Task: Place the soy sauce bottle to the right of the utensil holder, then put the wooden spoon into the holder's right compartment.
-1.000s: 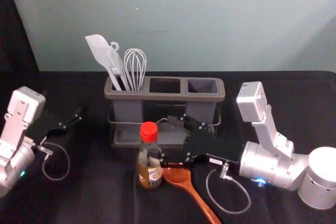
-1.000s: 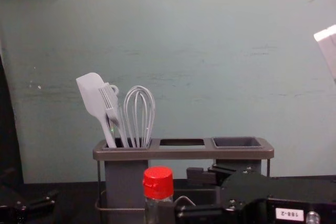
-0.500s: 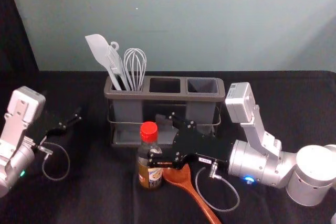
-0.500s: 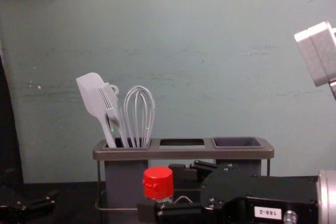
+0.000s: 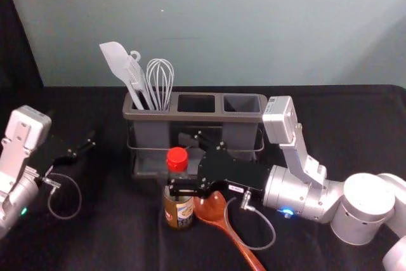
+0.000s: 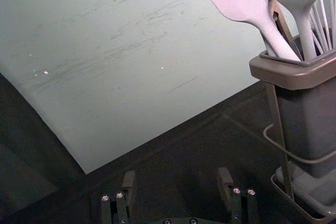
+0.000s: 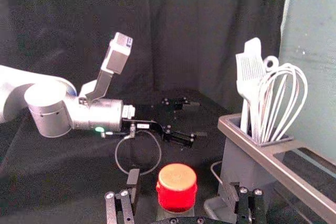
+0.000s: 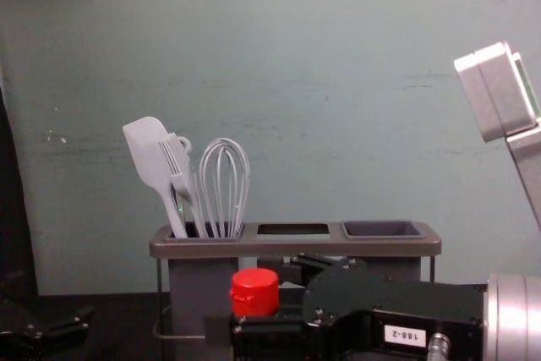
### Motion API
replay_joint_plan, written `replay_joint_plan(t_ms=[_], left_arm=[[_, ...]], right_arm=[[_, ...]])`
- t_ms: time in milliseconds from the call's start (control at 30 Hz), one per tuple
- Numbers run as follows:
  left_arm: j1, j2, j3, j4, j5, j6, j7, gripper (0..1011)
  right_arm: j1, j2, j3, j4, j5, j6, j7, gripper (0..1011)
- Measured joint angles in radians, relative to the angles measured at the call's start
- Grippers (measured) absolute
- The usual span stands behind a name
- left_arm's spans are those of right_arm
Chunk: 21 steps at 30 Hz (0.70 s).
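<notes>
Nearest, the wooden spoon (image 5: 209,209) lies on the dark cloth, so its half of the task is all to do. Just beside its bowl the soy sauce bottle (image 5: 179,212) stands upright in front of the holder, not to its right, so that placing is undone too. The right gripper (image 7: 182,183) has its fingers spread wide about the bottle's upper part, with gaps beside the red cap (no grip, by the look of it); closing on the bottle seems the step in hand. Off to the left, the left gripper (image 6: 177,177) is parked, fingers well apart and holding nothing. Farther back, the utensil holder (image 5: 196,117) has white utensils (image 5: 160,84) in its left compartment, while its right compartment (image 5: 242,103) awaits the spoon.
</notes>
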Motion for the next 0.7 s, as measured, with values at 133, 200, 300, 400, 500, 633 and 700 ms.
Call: replay_joint_plan(t_ms=[133,200,300,400,500,633,700], left_arm=[[0.0,0.0,0.0,0.0,0.0,0.0,0.0,1011],[0.0,0.0,0.0,0.0,0.0,0.0,0.0,1011],[0.0,0.0,0.0,0.0,0.0,0.0,0.0,1011],[0.0,0.0,0.0,0.0,0.0,0.0,0.0,1012],[0.0,0.0,0.0,0.0,0.0,0.0,0.0,1011],[0.0,0.0,0.0,0.0,0.0,0.0,0.0,1011],[0.0,0.0,0.0,0.0,0.0,0.0,0.0,1011]], right_arm=[[-0.001,-0.001,0.0,0.001,0.0,-0.005,0.0,1002],[-0.001,-0.001,0.0,0.001,0.0,-0.004,0.0,1003],[-0.001,0.0,0.0,0.0,0.0,-0.003,0.0,1003],[-0.001,0.001,0.001,-0.001,0.0,-0.001,0.0,1003],[-0.002,0.001,0.001,-0.001,0.0,0.0,0.0,966],[-0.002,0.002,0.001,-0.002,0.001,0.001,0.0,883],[-0.002,0.002,0.002,-0.002,0.001,0.002,0.0,852]])
